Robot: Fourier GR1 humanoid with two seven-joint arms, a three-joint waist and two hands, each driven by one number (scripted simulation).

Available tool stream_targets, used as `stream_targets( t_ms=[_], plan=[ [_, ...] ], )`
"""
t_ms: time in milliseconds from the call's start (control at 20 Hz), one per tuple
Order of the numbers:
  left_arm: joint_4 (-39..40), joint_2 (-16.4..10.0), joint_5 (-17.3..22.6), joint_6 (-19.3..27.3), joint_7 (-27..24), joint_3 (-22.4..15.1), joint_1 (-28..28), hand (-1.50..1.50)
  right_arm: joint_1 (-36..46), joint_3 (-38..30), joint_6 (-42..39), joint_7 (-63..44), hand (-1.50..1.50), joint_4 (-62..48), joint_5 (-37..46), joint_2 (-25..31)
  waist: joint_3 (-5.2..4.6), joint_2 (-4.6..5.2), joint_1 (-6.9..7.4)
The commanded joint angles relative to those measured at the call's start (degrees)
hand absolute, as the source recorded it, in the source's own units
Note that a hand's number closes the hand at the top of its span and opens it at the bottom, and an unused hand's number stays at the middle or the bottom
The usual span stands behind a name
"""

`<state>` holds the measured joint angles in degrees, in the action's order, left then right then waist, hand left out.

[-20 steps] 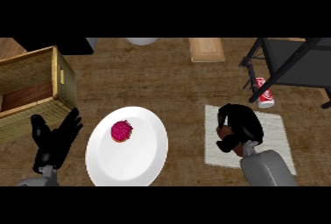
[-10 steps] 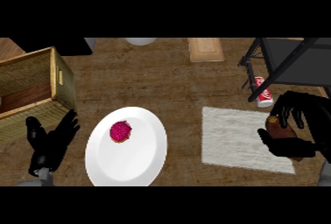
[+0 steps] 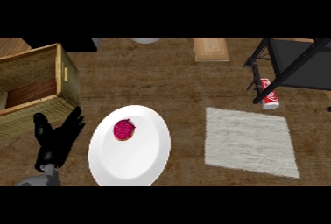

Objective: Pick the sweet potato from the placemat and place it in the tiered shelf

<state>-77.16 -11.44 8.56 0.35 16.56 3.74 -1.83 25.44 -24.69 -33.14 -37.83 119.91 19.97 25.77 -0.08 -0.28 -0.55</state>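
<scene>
Counter (image 3: 168,78) view: sweet potato unseen

Our left hand (image 3: 58,140) rests with fingers straight and spread, holding nothing. Just to its right lies a white plate (image 3: 139,168) bearing a dark pink item (image 3: 124,130). Farther right is the pale placemat (image 3: 251,142), and beyond that, up and right, the black tiered shelf (image 3: 304,65). We cannot see the sweet potato or our right hand, so we cannot tell where either is.

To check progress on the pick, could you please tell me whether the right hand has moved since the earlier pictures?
Yes. The right hand went rightward off the placemat and now shows nowhere in the view.
</scene>
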Motion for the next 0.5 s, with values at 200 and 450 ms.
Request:
stream_targets(
  t_ms=[200, 450],
  plan=[
    [0.23, -1.69, 0.41, -1.57, 1.15, 1.39, -2.41, 0.00, 16.71, -5.34, 0.36, -4.80, 1.50, -17.34, -4.72, 11.79, 0.03, 0.37, 1.20],
    [0.04, 0.16, -0.58, -0.47, 2.94, -0.11, -3.19, 0.00, 21.76, -6.77, 1.68, 4.18, 1.50, -33.06, -3.25, 19.27, 0.06, 0.49, 1.36]
  ],
)
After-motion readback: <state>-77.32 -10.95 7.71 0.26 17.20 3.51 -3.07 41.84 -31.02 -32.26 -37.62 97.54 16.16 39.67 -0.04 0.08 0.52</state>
